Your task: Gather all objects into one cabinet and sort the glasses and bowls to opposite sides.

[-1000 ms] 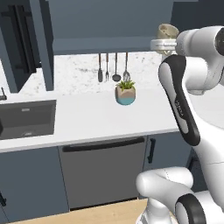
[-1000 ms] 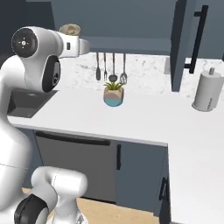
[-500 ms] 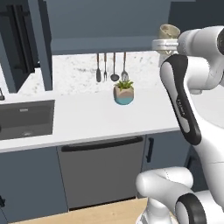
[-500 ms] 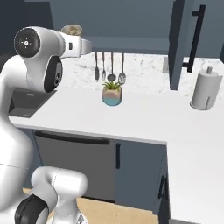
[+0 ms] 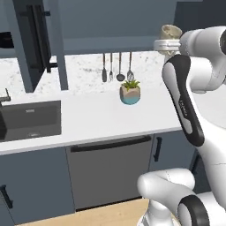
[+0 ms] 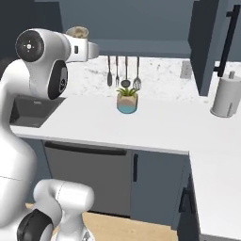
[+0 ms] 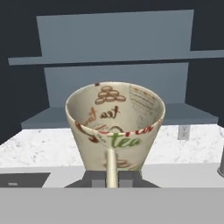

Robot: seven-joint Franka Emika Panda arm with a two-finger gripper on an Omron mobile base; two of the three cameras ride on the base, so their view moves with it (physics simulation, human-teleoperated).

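Note:
My gripper (image 7: 111, 179) is shut on the handle of a beige patterned mug (image 7: 116, 124), which has "tea" printed on it. The mug is upright, its mouth facing the hand camera. Beyond it stands the open dark slate-blue cabinet (image 7: 114, 39), its inner shelf (image 7: 109, 59) running across well above the rim. From the base, the mug (image 5: 170, 32) (image 6: 77, 32) is held high above the counter, level with the cabinet's bottom edge (image 5: 110, 44). One open door (image 5: 37, 44) hangs at the left. The other door (image 6: 212, 42) hangs at the right with a long black bar handle.
A potted plant (image 5: 130, 92) (image 6: 126, 100) stands on the white counter (image 5: 88, 119) below hanging utensils (image 5: 119, 68). A dark sink (image 5: 28, 119) lies at the left and a paper towel roll (image 6: 226, 94) at the right. My own forearm (image 5: 183, 101) rises beside the plant.
The gripper has kept the mug at about the same height. The whole picture has drifted a little sideways.

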